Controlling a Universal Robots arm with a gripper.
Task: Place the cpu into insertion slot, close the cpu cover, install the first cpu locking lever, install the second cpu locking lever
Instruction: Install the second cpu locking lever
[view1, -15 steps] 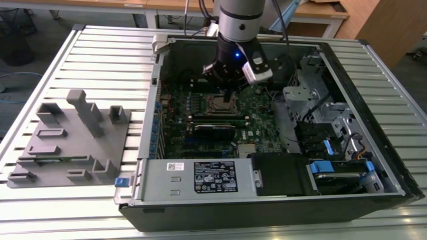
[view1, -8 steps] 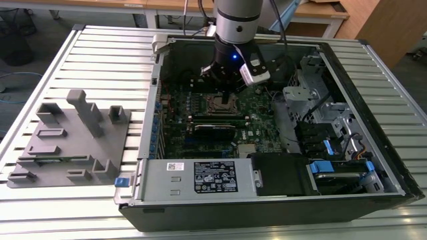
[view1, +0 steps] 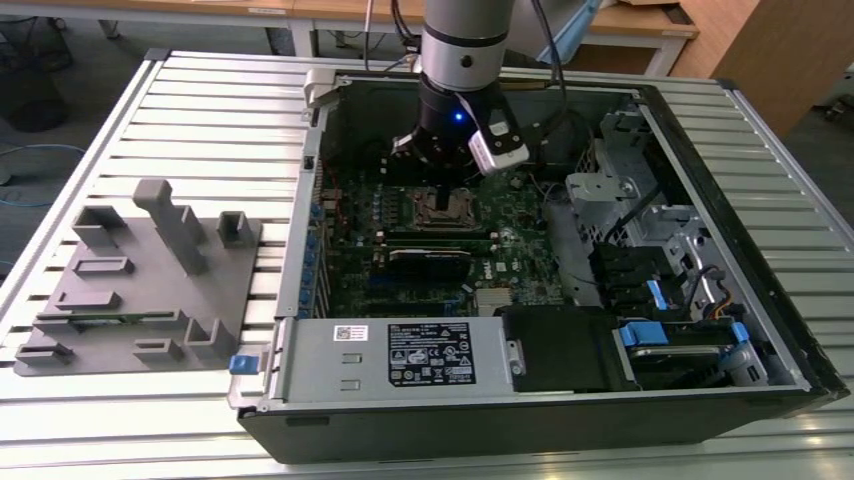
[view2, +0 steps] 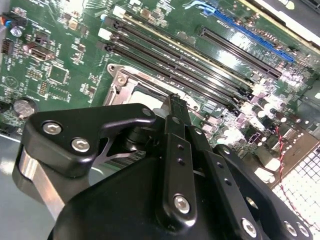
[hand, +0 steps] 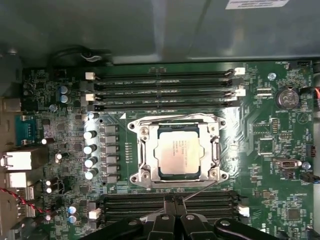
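We see the arm reaching down into the open computer case (view1: 747, 300) in the upper centre of the exterior view, with the gripper (view1: 441, 190) hovering just above the green motherboard (view1: 521, 250).

In the first wrist view, the cpu (hand: 178, 152) sits in the insertion slot (hand: 145, 131), slightly right of centre of the frame, its pale metal top facing up. The cpu cover (hand: 216, 150) lies flat around it as a silvery frame, and the chip shows through its window. A thin locking lever (hand: 197, 188) runs slantwise along the lower edge of the socket, ending close to the gripper (hand: 173, 200) at the bottom centre of the frame. The black fingers (hand: 167, 205) stand pressed together with nothing between them.

In the second wrist view, the gripper (view2: 175, 102) points at the socket's metal frame (view2: 122, 85), and the finger (view2: 176, 150) fills the lower centre.

Long black memory slots (hand: 162, 90) lie above the socket in the first wrist view. In the exterior view, a grey fixture block (view1: 140, 280) rests on the slatted table (view1: 200, 100) at the exterior view's left.
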